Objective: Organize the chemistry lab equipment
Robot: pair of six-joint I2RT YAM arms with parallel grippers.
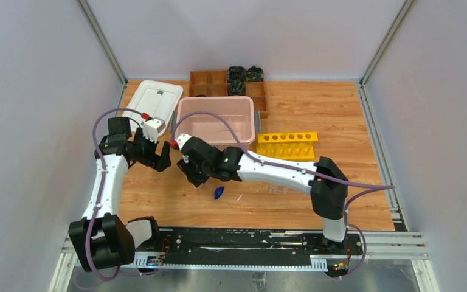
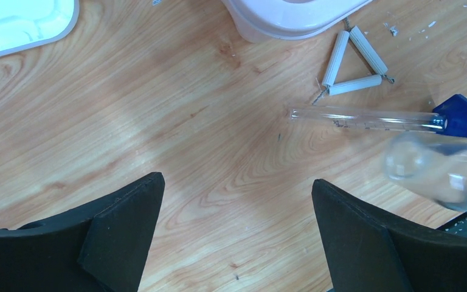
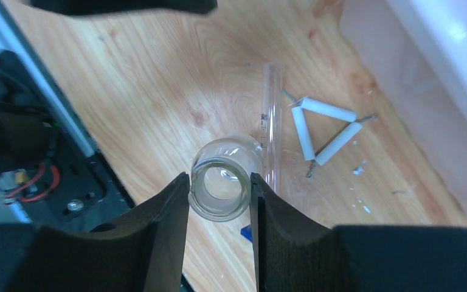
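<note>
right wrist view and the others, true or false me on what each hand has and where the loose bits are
The right hand grips a clear glass flask. True.
The left hand holds the glass tube. False: it is open and empty; the tube lies on the table.
The white triangle is in the pink tub. False: it lies on the table beside it.
The yellow rack stands right of the tub. True.

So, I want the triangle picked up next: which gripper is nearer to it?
Right, it seems. The right gripper, shut on a flask, hangs just short of the triangle. The open left gripper is farther off, on the side toward the lid.
</note>
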